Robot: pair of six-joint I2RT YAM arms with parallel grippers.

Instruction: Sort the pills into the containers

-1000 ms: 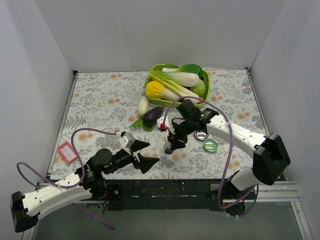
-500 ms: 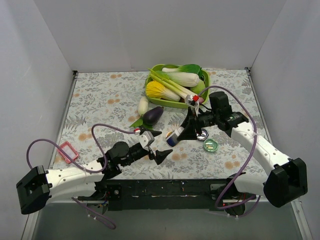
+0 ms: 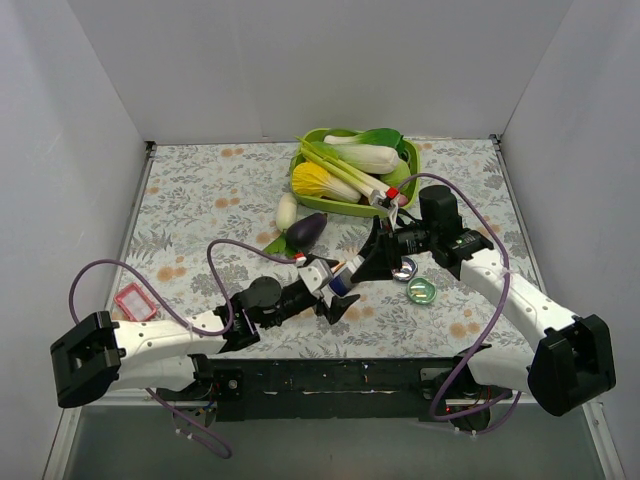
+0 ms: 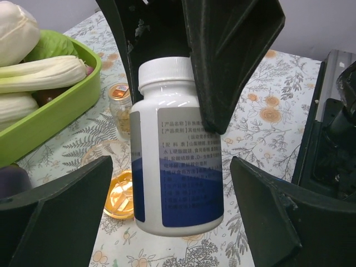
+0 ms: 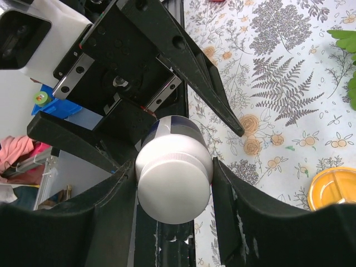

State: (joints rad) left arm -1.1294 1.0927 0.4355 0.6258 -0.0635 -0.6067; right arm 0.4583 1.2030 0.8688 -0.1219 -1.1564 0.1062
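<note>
The left arm stretches low over the bench [image 3: 200,200] from the near edge towards the pill bottle [image 4: 177,161]. The left hand [image 3: 337,290] has its jaws spread wide. One black finger [image 4: 55,211] stands on each side of the bottle's lower half, and a gap shows between each finger and the label.

The bottle is white with a white screw cap and a label that is grey above and blue below. The right hand [image 5: 173,186] is clamped on it just below the cap, with a finger [image 5: 119,206] pressed against either side, and it comes at the bottle from the far right.

The orange dish [image 4: 118,194] lies on the flowered cloth just beside the base of the bottle. To the right of the bottle, the dark blue dish [image 3: 402,269] sits under the right arm. The green dish [image 3: 421,291] is just beside the blue one, a little nearer the front edge. What lies inside the dishes is too small to tell.

A small glass jar [image 4: 120,108] with an orange top stands on the cloth beyond the bottle. Farther back and to the left of the bottle lie a dark eggplant [image 3: 306,229] and a white vegetable [image 3: 286,210]. Behind them is the lime-green tray [image 3: 411,152], heaped with leafy greens. Well to the left of the bottle, near the bench's left edge, lies a small red frame [image 3: 132,301].
</note>
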